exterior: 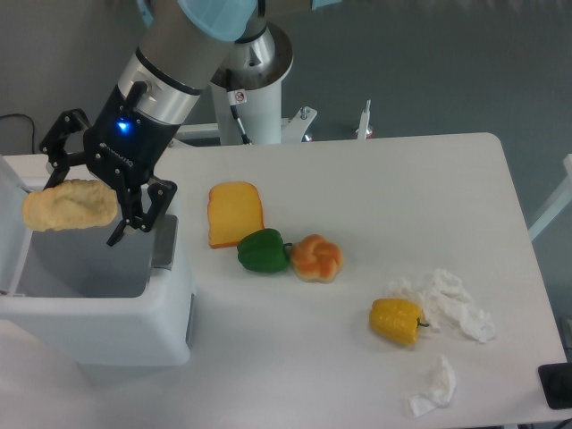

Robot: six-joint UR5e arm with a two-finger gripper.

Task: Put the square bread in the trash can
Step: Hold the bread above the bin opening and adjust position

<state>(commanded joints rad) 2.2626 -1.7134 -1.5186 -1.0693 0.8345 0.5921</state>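
Observation:
The square bread (64, 206), a pale cream-yellow lumpy chunk, hangs in the air over the open mouth of the trash can (98, 322), the white boxy bin at the table's left edge. My gripper (80, 213) reaches down from the upper right. Its black fingers (125, 223) are spread wide on either side of the bread and are letting it go. The far fingertip is hidden behind the bread. The bin's grey inside shows just below the bread.
An orange-yellow toast slice (235, 213), a green bell pepper (264, 251) and a round orange knotted bun (316, 257) lie mid-table. A yellow pepper (397, 320) and crumpled white tissues (451, 304) lie at the right. The robot's base (255, 98) stands behind.

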